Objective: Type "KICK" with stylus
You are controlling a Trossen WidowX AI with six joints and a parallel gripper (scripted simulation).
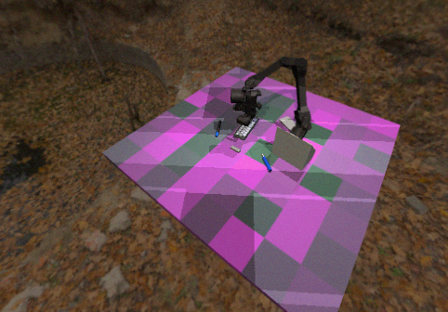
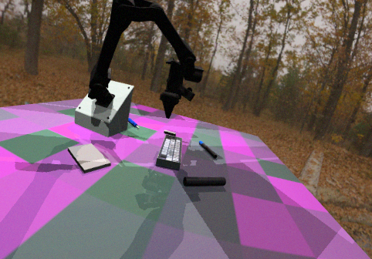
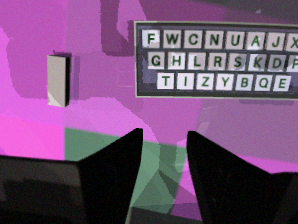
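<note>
The keyboard (image 1: 246, 128) (image 2: 168, 165) (image 3: 150, 76) lies flat, its letter keys facing up; the C key (image 3: 193, 40), I key (image 3: 185, 81) and K key (image 3: 257, 62) show in the wrist view. My gripper (image 2: 168, 116) (image 3: 164, 136) is partly open, with nothing between its fingertips, above the table beside the keyboard's end. A slim blue stylus-like pen (image 1: 267, 162) (image 2: 133, 123) with a pale tip lies beside the grey box. A black pen (image 1: 218, 126) (image 2: 208, 150) with a blue end lies on the keyboard's other side. Neither pen is in the wrist view.
A small pale block (image 1: 235, 149) (image 2: 170, 132) (image 3: 57, 80) lies off the keyboard's end. A grey wedge-shaped box (image 1: 292, 149) (image 2: 122, 109) stands near the arm's base. A flat pale slab (image 1: 286, 123) (image 2: 89, 157) and a thick black cylinder (image 2: 204, 181) lie on opposite sides of the keyboard.
</note>
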